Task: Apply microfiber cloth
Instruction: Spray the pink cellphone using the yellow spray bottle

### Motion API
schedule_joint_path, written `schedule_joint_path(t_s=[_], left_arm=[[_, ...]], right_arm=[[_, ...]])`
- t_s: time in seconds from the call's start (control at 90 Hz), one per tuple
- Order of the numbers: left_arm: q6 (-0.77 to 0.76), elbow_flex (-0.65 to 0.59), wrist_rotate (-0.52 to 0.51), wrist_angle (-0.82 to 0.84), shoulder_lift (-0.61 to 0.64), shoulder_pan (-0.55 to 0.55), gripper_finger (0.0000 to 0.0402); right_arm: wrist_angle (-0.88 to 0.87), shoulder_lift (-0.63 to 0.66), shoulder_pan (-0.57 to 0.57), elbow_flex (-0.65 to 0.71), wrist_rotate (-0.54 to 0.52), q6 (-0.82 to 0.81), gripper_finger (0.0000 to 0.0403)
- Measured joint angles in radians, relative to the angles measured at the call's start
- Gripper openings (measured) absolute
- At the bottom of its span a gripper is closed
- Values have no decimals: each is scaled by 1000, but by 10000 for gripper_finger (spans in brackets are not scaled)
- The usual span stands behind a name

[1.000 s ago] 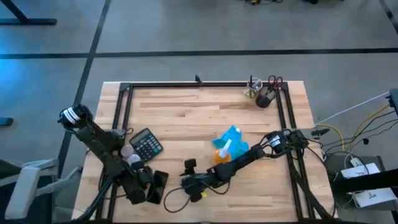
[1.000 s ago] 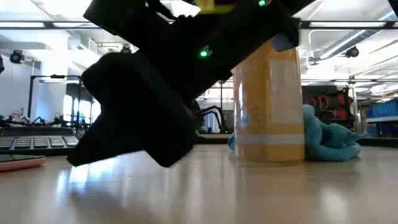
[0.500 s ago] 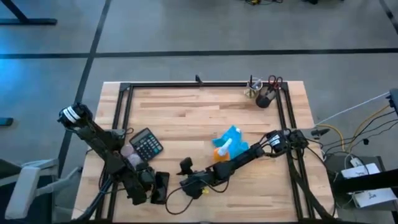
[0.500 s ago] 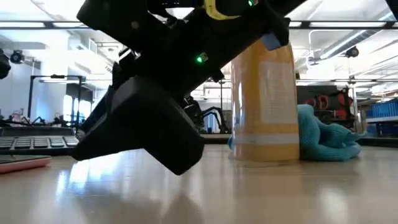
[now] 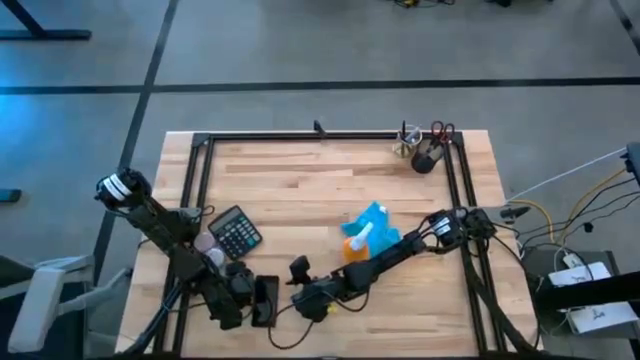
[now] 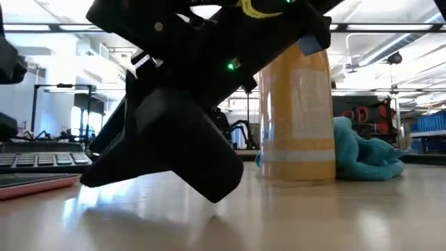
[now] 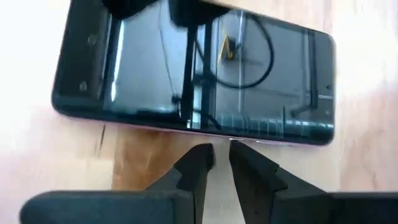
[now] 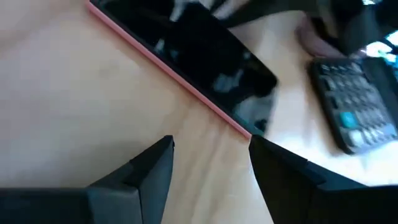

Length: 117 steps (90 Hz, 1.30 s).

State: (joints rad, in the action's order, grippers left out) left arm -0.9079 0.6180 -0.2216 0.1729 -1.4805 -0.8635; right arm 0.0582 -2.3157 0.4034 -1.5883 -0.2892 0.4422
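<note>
cloth: microfiber cloth (image 5: 371, 222) bunched mid-counter, touching the orange spray bottle (image 5: 357, 247), ungrasped
left gripper (image 7: 221, 157): nearly shut, empty, nosing the phone (image 7: 193, 78) edge (pushing it to the right)
right gripper (image 8: 211, 149): wide, empty, beside phone

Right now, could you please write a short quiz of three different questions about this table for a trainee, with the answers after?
1. True or false: the blue cloth lies against the orange bottle.
2. Which claw has its fingers nearly closed beside the phone?
A. left claw
B. right claw
3. Fill in: the gray thing with keys near the left arm is a ____.

Key
1. True; in the low view the cloth sits behind the bottle, touching it, and no claw holds it.
2. A; the left claw's tips are almost together at the phone's long edge, while the right claw is open near the phone's pink edge.
3. calculator
</note>
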Motion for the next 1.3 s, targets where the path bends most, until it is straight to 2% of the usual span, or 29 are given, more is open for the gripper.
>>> schedule_joint_path(t_s=[0.122,0.222,0.422,0.511,0.733,1.022,1.3], left_arm=[[103,72,-49,74,-49,0,39],[164,105,-70,72,-110,9,26],[141,182,-69,196,-164,13,22],[160,200,-111,230,-164,13,21],[212,174,-238,79,-226,16,21],[216,160,-296,17,-258,23,21],[218,153,-322,2,-259,27,21]], right_arm=[[10,0,0,0,9,4,196],[-1,0,0,0,9,9,196],[-55,1,0,0,-1,27,196],[-56,1,0,0,1,50,196],[-60,2,0,-1,-25,93,197],[-107,10,4,-2,-48,84,200],[-234,47,23,1,-69,155,200]])
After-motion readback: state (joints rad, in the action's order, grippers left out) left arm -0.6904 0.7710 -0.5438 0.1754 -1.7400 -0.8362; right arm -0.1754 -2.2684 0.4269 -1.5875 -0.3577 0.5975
